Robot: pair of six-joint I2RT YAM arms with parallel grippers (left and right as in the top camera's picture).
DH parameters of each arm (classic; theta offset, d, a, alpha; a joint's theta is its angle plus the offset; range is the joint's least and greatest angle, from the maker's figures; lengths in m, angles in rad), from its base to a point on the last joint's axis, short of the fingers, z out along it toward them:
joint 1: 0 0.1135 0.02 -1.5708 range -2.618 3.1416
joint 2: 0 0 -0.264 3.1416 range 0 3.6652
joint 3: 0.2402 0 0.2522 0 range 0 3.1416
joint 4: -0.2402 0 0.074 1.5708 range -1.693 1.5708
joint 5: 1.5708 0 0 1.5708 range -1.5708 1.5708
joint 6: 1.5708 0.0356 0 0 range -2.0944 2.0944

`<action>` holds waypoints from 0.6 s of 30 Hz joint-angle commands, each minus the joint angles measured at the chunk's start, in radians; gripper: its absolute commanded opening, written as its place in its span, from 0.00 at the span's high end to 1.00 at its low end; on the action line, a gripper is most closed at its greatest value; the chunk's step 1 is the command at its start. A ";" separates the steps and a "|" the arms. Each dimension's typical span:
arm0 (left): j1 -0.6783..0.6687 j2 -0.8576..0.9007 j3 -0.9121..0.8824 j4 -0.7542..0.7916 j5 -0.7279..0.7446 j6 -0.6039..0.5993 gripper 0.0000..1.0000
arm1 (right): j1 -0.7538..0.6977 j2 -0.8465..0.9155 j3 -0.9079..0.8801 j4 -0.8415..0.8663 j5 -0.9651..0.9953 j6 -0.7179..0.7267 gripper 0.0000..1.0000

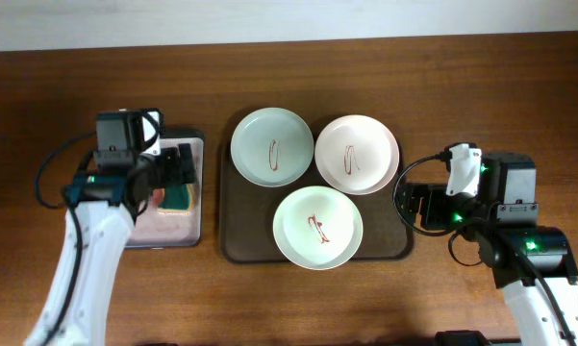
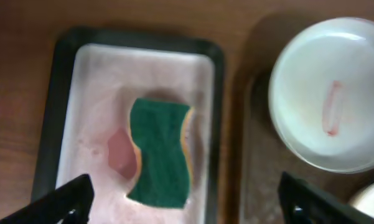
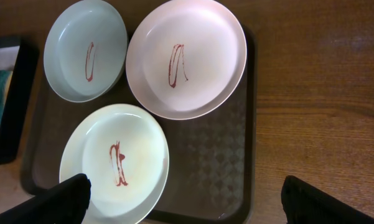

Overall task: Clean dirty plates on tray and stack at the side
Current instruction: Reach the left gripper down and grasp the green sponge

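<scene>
Three plates sit on the dark brown tray (image 1: 238,245), each with a red sauce squiggle. A pale green-white plate (image 1: 272,146) is at the back left, a white plate (image 1: 357,154) at the back right, and another plate (image 1: 318,227) at the front. My left gripper (image 1: 180,171) is open above a green sponge (image 2: 160,152), not touching it. My right gripper (image 1: 415,204) is open and empty at the tray's right edge. The right wrist view shows the back left plate (image 3: 85,50), the back right plate (image 3: 185,57), the front plate (image 3: 115,163) and the tray (image 3: 227,168).
The sponge lies in a small black-rimmed pinkish-white tray (image 2: 62,74) left of the brown tray, with pink stains on its floor. Bare wooden table (image 1: 481,96) lies right of and behind the brown tray.
</scene>
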 commanded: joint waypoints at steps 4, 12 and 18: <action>0.043 0.185 0.017 0.069 -0.003 -0.020 0.06 | 0.005 -0.001 0.023 0.003 -0.013 0.008 0.01; 0.042 0.340 0.017 0.114 0.011 -0.020 0.15 | 0.005 -0.001 0.023 0.003 -0.013 0.008 0.01; 0.041 0.427 0.017 0.138 0.012 -0.020 0.25 | 0.005 -0.001 0.023 0.003 -0.013 0.008 0.01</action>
